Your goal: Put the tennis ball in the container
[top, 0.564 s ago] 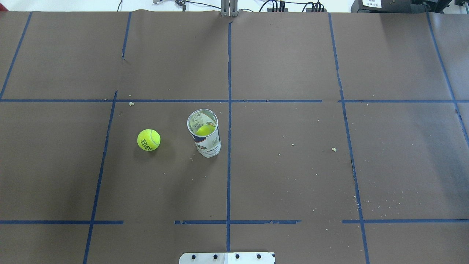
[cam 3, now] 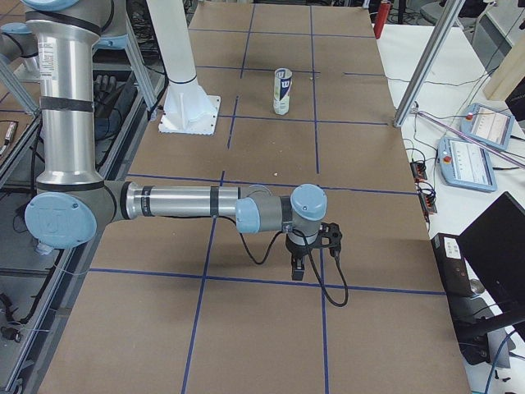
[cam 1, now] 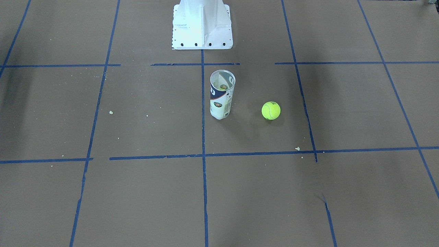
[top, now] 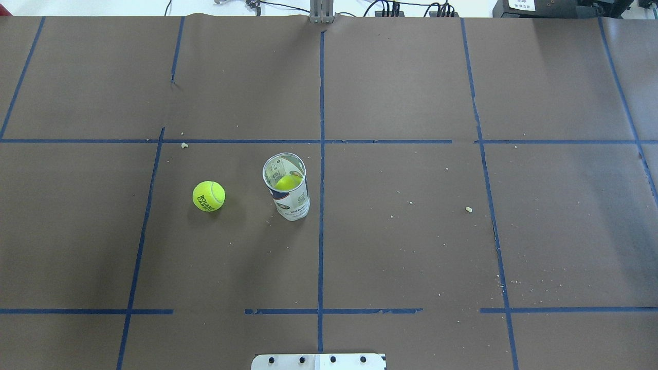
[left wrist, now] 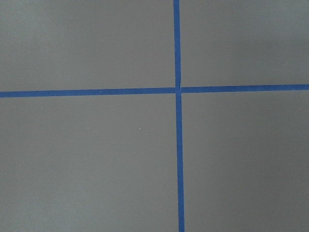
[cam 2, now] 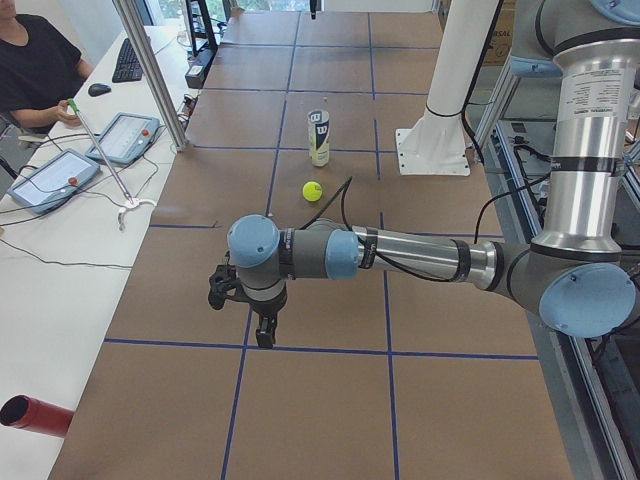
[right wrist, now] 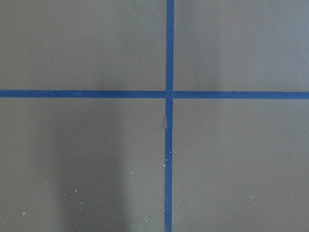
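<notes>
- The left gripper [cam 2: 262, 330] is being held high over the brown table [top: 411, 257], out at the robot's left end and well apart from the task's things. It is being shown only from the side, so whether its jaws are parted or closed cannot be told. Only bare paper and a cross of blue tape [left wrist: 177, 90] are being framed by its wrist camera.
- The tennis ball [top: 208, 196] is being left on the table, outside the container and near its left side without touching it. Its place is being matched exactly to the overhead view of a moment ago.
- The container [top: 290, 198] is standing upright and open-topped, just left of the middle tape line. A yellow-green shape [top: 287, 182] is being seen through its mouth. It, too, is unmoved since that earlier view.
- The right gripper [cam 3: 302, 267] is being held low over the table at the robot's right end, far from the container. Its state likewise cannot be told.
</notes>
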